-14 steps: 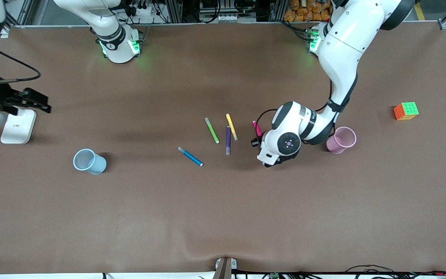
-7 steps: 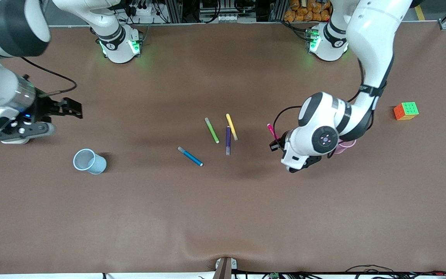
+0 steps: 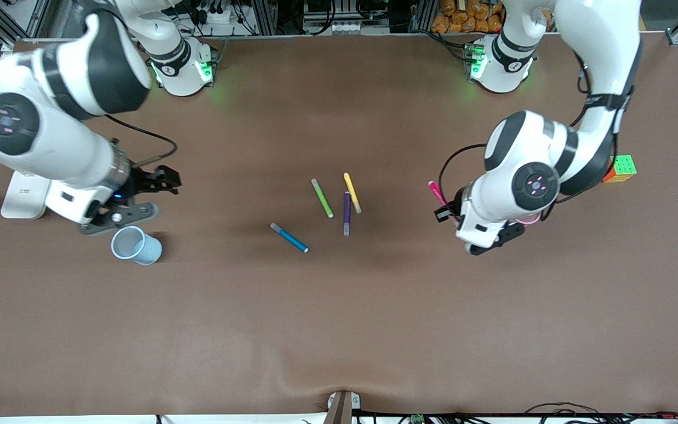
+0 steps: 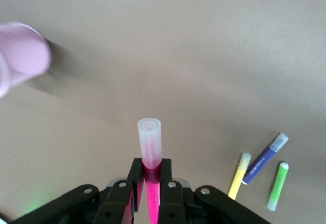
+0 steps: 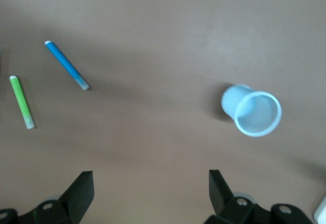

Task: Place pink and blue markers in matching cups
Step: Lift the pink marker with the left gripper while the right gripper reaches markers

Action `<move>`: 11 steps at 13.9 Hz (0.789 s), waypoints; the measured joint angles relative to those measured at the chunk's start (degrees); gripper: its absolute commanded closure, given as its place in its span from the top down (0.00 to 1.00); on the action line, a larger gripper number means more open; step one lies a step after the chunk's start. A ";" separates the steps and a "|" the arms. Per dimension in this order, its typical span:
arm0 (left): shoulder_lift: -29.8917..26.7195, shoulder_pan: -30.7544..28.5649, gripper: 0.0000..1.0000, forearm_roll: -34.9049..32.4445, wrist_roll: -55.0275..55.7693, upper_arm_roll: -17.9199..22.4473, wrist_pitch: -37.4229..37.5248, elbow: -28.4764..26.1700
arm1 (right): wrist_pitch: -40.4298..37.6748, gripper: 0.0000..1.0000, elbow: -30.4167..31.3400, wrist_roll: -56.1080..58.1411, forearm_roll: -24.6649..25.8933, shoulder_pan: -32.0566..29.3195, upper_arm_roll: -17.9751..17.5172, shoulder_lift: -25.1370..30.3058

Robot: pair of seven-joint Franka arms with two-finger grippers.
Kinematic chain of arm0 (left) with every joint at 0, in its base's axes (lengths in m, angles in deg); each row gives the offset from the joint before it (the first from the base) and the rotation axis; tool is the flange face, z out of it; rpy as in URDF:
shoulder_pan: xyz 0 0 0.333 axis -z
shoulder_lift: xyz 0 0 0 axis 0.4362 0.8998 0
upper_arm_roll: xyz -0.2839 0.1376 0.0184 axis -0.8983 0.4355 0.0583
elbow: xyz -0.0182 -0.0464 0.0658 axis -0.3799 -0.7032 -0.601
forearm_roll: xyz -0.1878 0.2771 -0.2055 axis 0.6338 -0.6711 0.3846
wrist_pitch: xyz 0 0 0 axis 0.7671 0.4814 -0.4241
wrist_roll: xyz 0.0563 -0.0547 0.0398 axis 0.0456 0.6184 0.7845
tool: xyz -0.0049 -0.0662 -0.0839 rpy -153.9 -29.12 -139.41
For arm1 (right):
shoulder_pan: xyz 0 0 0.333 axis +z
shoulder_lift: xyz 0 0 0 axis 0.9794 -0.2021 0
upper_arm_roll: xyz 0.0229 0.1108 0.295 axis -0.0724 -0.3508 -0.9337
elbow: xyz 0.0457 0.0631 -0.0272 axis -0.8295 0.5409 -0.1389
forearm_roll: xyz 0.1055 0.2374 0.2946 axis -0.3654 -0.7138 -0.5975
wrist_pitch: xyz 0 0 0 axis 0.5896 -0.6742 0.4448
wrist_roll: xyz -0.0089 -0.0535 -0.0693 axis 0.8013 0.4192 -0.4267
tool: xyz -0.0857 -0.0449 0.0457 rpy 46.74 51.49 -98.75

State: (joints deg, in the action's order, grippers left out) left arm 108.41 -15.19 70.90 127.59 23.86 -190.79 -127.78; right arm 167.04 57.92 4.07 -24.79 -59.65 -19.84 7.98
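My left gripper (image 3: 446, 213) is shut on the pink marker (image 3: 436, 193) and holds it off the table beside the pink cup (image 3: 528, 220), which my left arm mostly hides. In the left wrist view the marker (image 4: 151, 152) stands between the fingers, and the pink cup (image 4: 20, 56) is apart from it. The blue marker (image 3: 289, 238) lies on the table mid-way along it. The light blue cup (image 3: 135, 245) stands toward the right arm's end. My right gripper (image 3: 165, 179) is open and empty over bare table beside the blue cup (image 5: 252, 111). The blue marker (image 5: 67, 65) also shows in the right wrist view.
A green pen (image 3: 322, 198), a yellow pen (image 3: 352, 192) and a dark purple pen (image 3: 346, 213) lie together near the blue marker. A colour cube (image 3: 622, 167) sits by the left arm. A white block (image 3: 24, 195) lies at the right arm's end.
My left gripper has carried the pink marker away from the other pens toward the pink cup. My right arm has swung in from the table's end toward the blue cup.
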 measured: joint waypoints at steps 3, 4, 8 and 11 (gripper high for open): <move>-3.69 -1.18 0.00 -3.23 -0.04 0.04 0.54 -0.54 | 4.41 1.00 0.53 -0.25 -0.01 3.44 -0.08 -2.77; -4.51 -1.50 0.00 -4.50 -0.05 0.04 0.56 -0.71 | 6.56 1.00 1.27 -0.25 -0.01 4.50 -0.13 -3.49; -7.74 -3.61 0.00 -6.77 -0.51 -0.01 0.26 -2.22 | 16.50 1.00 5.20 -0.29 -0.02 9.45 -0.30 -6.52; -11.95 -7.13 0.00 -6.82 -5.10 0.00 -3.07 -7.61 | 21.57 1.00 6.12 -0.37 -0.02 12.95 -0.36 -9.92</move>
State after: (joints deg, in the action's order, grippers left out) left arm 96.46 -22.31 64.08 122.49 23.86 -193.87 -135.39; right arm 188.62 64.03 3.70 -24.80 -46.71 -20.20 -1.94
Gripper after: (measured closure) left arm 0.828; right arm 0.000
